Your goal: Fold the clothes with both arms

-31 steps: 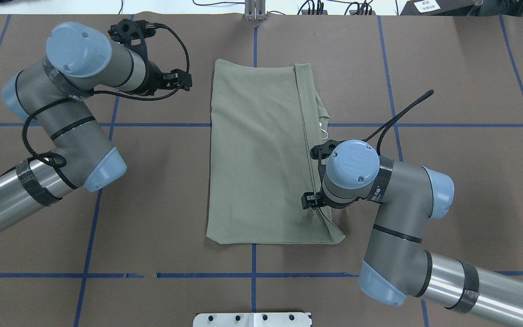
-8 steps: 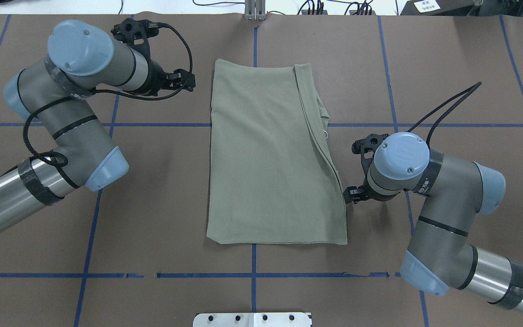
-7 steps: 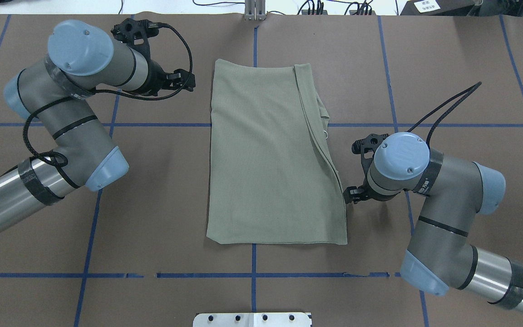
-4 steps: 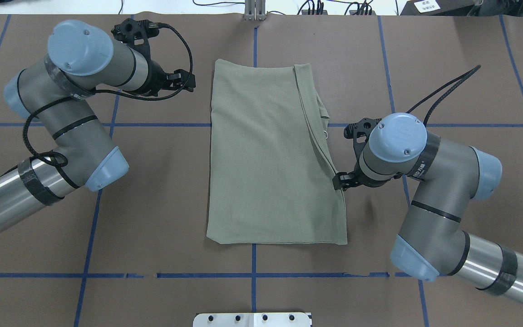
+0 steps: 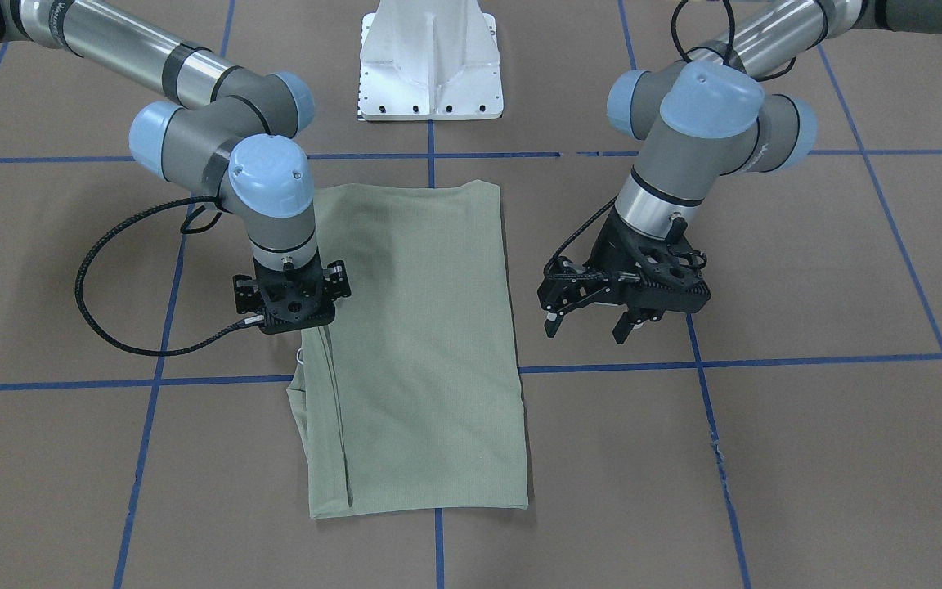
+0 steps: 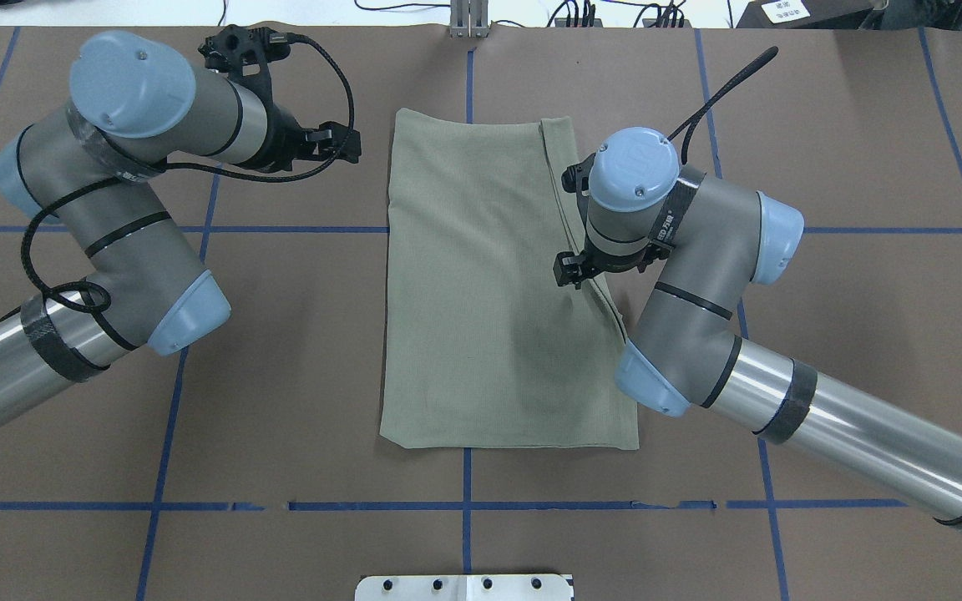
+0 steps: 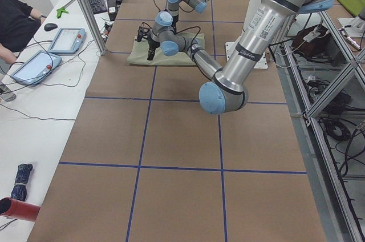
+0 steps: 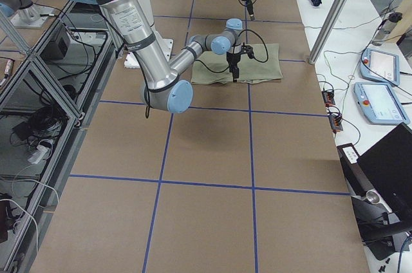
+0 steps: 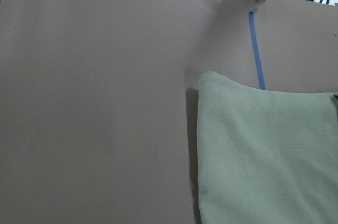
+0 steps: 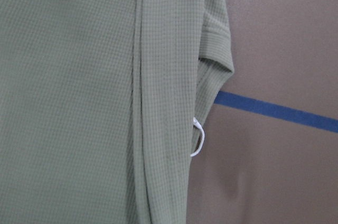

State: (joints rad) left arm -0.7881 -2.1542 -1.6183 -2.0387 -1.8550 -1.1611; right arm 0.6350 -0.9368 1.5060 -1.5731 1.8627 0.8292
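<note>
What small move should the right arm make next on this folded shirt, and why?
Probably lower the right gripper onto the right edge of the shirt and pinch it. It sits over that edge, where a collar flap and a white loop stick out sideways. The left gripper is open, off the cloth by the far left corner.

Fingertips of right end effector [image 5: 293, 317] out of sight

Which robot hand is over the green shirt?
The right gripper: it hangs over the shirt's folded side edge. The left gripper hangs beside the shirt, over the brown table, with its fingers spread open.
</note>
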